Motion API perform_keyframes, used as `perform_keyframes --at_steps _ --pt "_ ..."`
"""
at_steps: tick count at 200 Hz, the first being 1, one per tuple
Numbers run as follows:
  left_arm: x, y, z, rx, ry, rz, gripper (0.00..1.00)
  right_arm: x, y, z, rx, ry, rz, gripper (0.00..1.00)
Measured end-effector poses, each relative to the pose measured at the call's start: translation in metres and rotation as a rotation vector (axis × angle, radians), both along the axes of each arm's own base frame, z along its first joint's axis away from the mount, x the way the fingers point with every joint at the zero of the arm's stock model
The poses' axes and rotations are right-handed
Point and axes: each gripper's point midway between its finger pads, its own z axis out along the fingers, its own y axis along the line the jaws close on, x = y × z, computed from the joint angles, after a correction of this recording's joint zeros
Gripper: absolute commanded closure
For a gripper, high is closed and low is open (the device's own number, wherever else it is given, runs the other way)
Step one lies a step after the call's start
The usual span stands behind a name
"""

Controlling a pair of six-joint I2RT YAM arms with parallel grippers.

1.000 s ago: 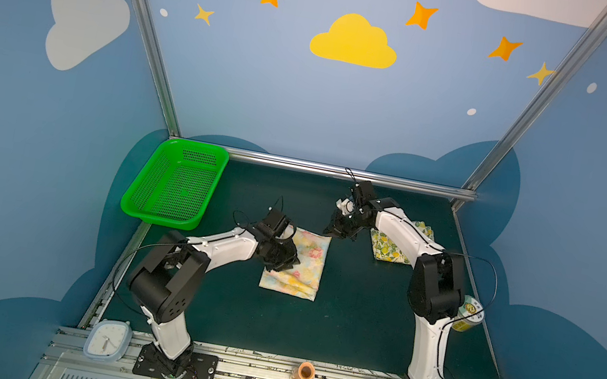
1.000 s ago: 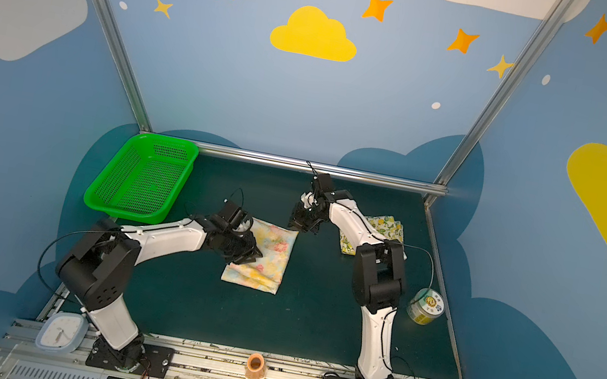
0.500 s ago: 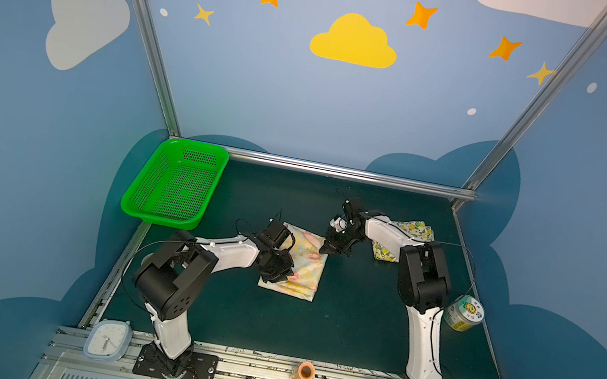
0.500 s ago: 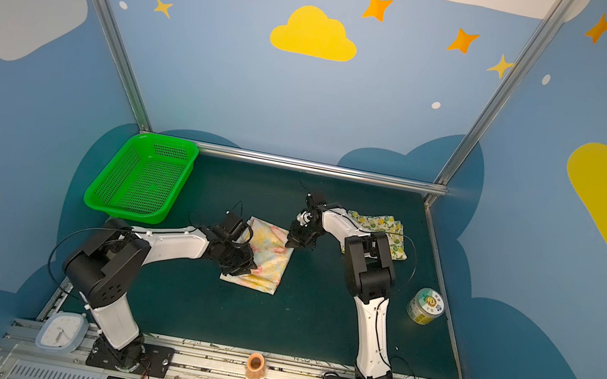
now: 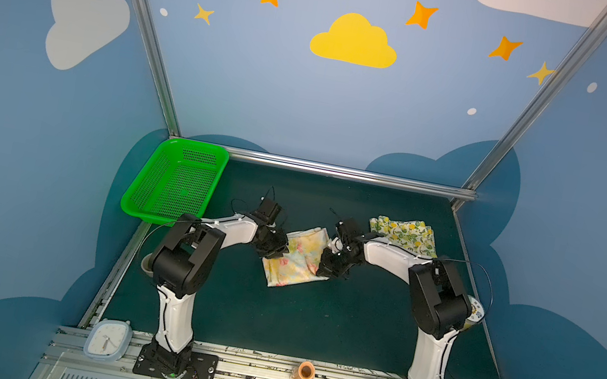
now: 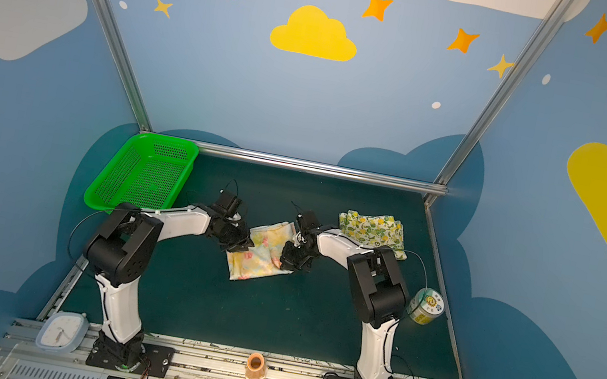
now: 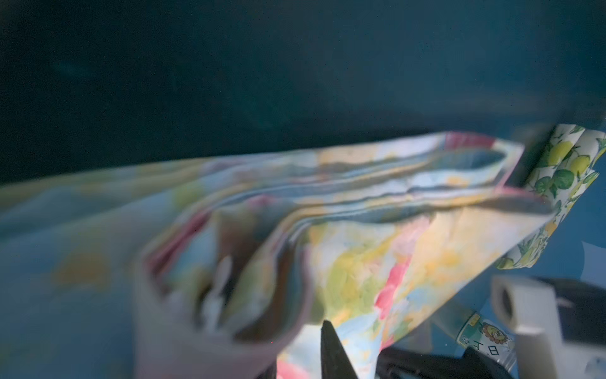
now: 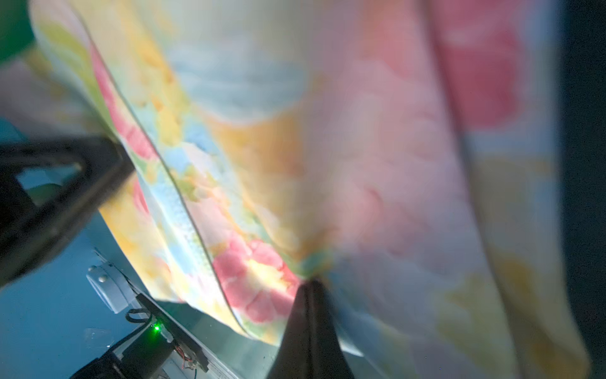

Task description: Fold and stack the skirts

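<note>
At the middle of the dark green tabletop (image 5: pixel 312 323), the left gripper (image 5: pixel 275 248) pinches the left edge of a thin cloth floral skirt (image 5: pixel 294 267), pale yellow with pink flowers and blue-green blotches. The left wrist view shows several folded layers bunched between its fingers. The right gripper (image 5: pixel 327 267) is clamped tight on the opposite edge, and the cloth puckers at its tip in the right wrist view. Between the two grippers the floral skirt is partly folded. Its held edges are down at table height, and its near corner lies on the table. Farther back on the right lies the thin cloth lemon skirt (image 5: pixel 405 234), cream with yellow lemons and green leaves, folded flat and apart from both grippers. A bright green perforated plastic basket (image 5: pixel 147 192) sits at the back left.

The likely risks:
- Some layers could slide out of the left pinch, because it holds a thick bunch.
- If the arms move unevenly, the fold could skew or open.
- A trailing corner could drag across the lemon skirt and rumple it.
</note>
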Motion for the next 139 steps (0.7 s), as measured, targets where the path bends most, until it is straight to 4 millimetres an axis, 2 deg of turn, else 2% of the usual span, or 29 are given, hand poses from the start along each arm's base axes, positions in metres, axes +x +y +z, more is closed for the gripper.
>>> perform_keyframes --at_steps 27,42,61,89,111,139 --pt "0.007 0.008 0.005 0.033 -0.041 -0.021 0.73 -0.027 0.022 0.001 -0.017 0.002 0.066 1.00" --pt "0.007 0.012 0.012 0.048 -0.065 -0.026 0.73 -0.031 0.023 0.004 -0.020 0.006 0.074 1.00" --pt "0.003 0.017 0.028 0.056 -0.103 -0.023 0.72 -0.020 0.020 0.015 -0.007 -0.006 0.069 1.00" --pt "-0.002 0.022 0.047 0.056 -0.146 -0.012 0.73 0.010 0.020 0.037 0.054 -0.054 0.049 1.00" --pt "-0.007 0.026 0.037 0.070 -0.124 -0.001 0.74 0.022 0.012 0.039 0.071 -0.057 0.024 1.00" --pt "-0.014 0.038 0.012 0.091 -0.055 0.031 0.74 0.032 0.000 0.020 0.060 -0.014 -0.009 1.00"
